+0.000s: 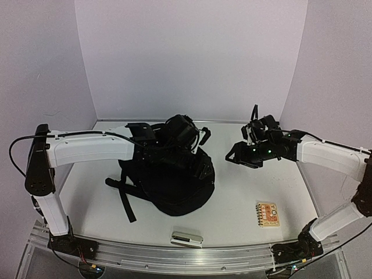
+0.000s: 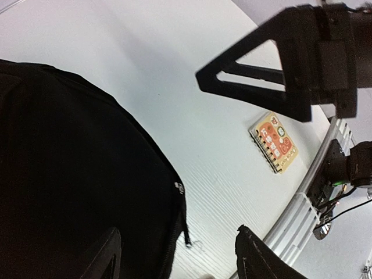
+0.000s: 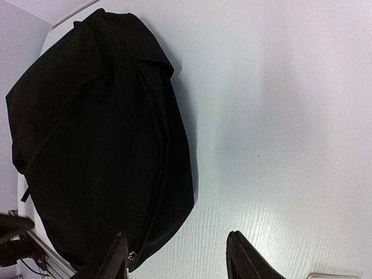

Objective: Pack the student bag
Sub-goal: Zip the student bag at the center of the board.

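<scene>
Your bag (image 1: 174,186) lies slumped in the middle of the bench (image 1: 244,192), soft and floppy, so it will likely sag when you lift it. Both claws have their jaws apart and hold nothing, the left claw (image 2: 180,254) just above the bag, the right claw (image 3: 180,256) off to its side. Better take hold at the zipper (image 2: 177,197) edge or a strap (image 1: 125,203).

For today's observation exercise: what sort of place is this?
Likely a robot lab bench: a left arm and right arm bolted to a white table, plain walls around, bag and notebook staged.
</scene>
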Action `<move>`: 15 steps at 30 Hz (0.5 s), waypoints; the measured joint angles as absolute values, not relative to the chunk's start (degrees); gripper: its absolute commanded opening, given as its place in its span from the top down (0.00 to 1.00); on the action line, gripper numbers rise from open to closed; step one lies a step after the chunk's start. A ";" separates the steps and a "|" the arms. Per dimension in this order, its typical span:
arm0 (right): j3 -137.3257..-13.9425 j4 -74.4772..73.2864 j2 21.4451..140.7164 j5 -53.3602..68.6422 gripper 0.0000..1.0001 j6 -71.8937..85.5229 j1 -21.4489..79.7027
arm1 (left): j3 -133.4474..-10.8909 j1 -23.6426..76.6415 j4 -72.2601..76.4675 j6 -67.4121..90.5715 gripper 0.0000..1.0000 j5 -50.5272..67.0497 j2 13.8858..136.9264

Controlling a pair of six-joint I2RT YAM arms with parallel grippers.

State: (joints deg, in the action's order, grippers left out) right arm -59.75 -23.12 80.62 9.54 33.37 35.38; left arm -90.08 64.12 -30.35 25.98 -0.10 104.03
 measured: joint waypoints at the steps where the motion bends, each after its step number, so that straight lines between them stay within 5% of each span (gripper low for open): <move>1: -59.47 -22.65 80.78 9.69 0.46 33.25 35.32 | -90.02 64.79 -30.51 27.16 0.37 0.21 104.03; 15: -53.94 -17.97 81.17 12.43 0.46 34.90 35.29 | -87.92 65.91 -29.67 33.21 0.60 4.25 106.00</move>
State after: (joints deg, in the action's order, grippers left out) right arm -53.94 -17.97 81.17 12.43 34.90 35.29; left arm -87.92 65.91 -29.67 33.21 4.25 106.00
